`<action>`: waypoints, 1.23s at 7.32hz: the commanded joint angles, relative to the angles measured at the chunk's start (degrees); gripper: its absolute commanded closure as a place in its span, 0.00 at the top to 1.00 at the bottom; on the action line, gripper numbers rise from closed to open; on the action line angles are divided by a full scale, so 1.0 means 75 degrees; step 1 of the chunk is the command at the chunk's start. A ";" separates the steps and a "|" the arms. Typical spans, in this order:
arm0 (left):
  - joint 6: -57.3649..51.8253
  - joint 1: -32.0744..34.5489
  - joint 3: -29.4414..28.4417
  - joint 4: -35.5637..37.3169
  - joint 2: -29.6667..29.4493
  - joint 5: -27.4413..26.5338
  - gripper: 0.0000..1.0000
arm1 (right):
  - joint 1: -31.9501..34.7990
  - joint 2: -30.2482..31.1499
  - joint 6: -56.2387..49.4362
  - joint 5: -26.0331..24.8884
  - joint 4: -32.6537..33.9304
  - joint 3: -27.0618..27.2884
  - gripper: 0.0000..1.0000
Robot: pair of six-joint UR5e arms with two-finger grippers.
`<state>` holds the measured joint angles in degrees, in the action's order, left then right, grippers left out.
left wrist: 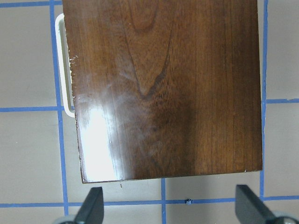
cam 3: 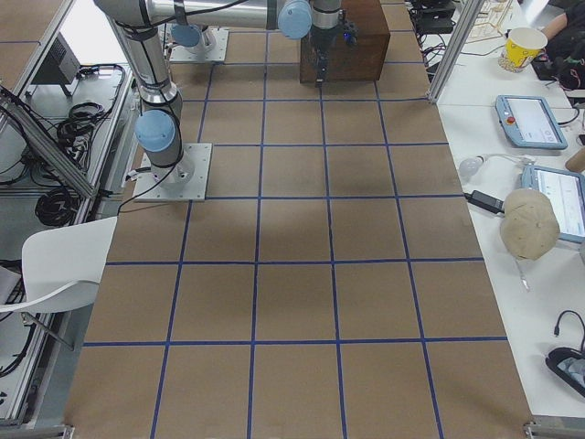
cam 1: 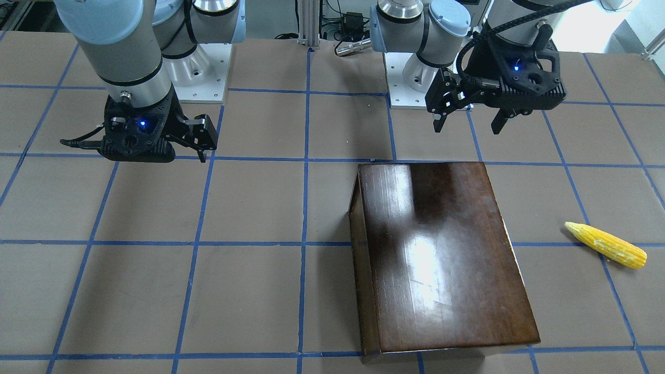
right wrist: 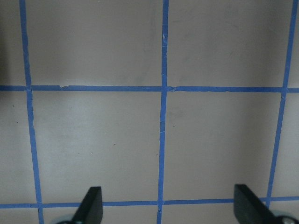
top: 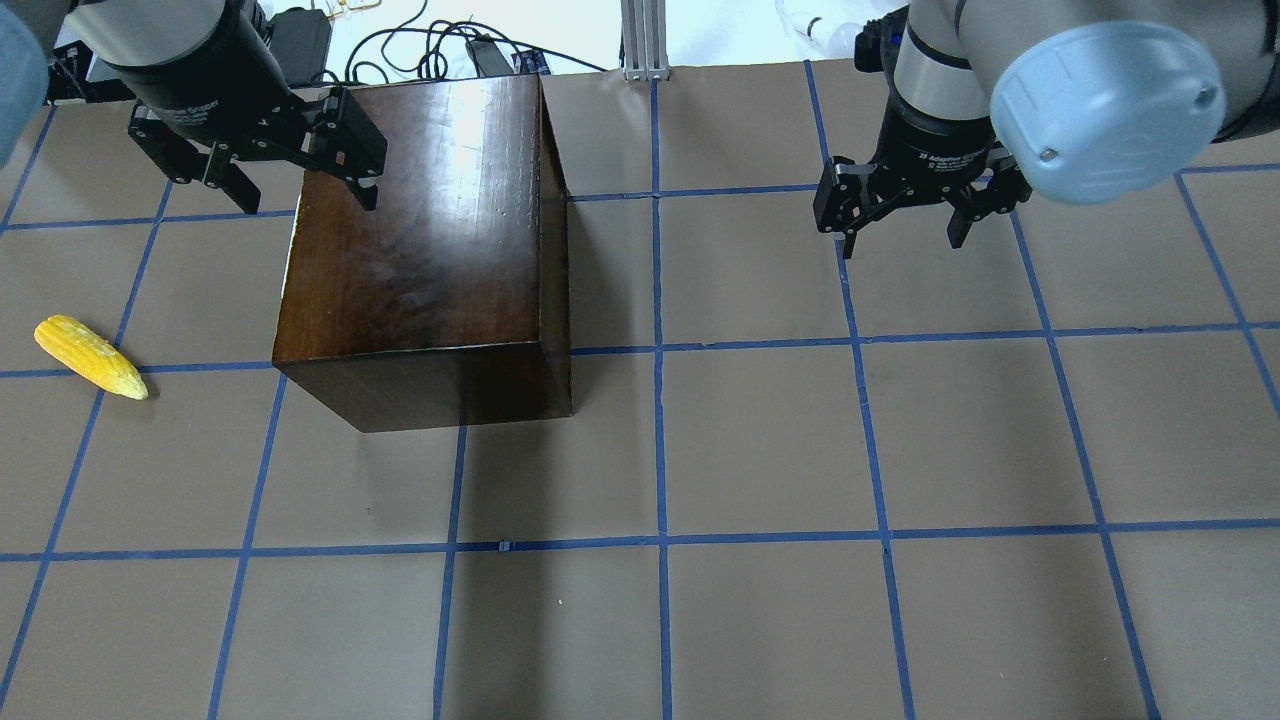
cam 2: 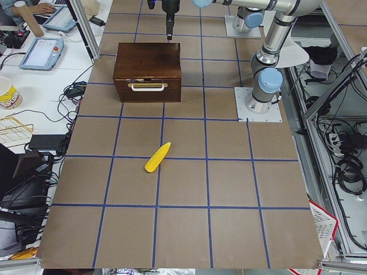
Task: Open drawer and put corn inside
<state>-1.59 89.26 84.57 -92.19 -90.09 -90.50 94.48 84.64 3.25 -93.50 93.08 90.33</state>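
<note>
We hold both tools high and empty. The left gripper (cam 1: 467,124) hangs above the box (top: 430,230) with its jaws spread wide, likely because this arm is nearer the work. The right gripper (top: 900,240), equally wide apart, waits over bare table (top: 800,450), well apart from everything. The drawer (cam 2: 148,91) sits fully shut, its white handle (cam 2: 148,87) facing the robot's left end of the table. The corn (top: 90,357) lies on that same side, well apart from the box, so we judge the drawer has room to slide out.
</note>
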 commanded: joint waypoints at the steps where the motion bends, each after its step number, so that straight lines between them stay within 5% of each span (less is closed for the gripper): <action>1: 0.0070 0.0005 0.0242 0.0103 0.0024 -0.0085 1.00 | 0.0000 0.0000 0.0000 -0.0002 0.0000 0.0003 1.00; 9: 0.0715 -0.0006 0.0337 0.0386 0.0047 -0.0004 1.00 | 0.0000 0.0000 0.0000 -0.0002 0.0000 0.0003 1.00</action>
<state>2.90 89.17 86.75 -89.67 -89.97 -90.86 94.48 84.64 3.25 -93.48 93.11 90.34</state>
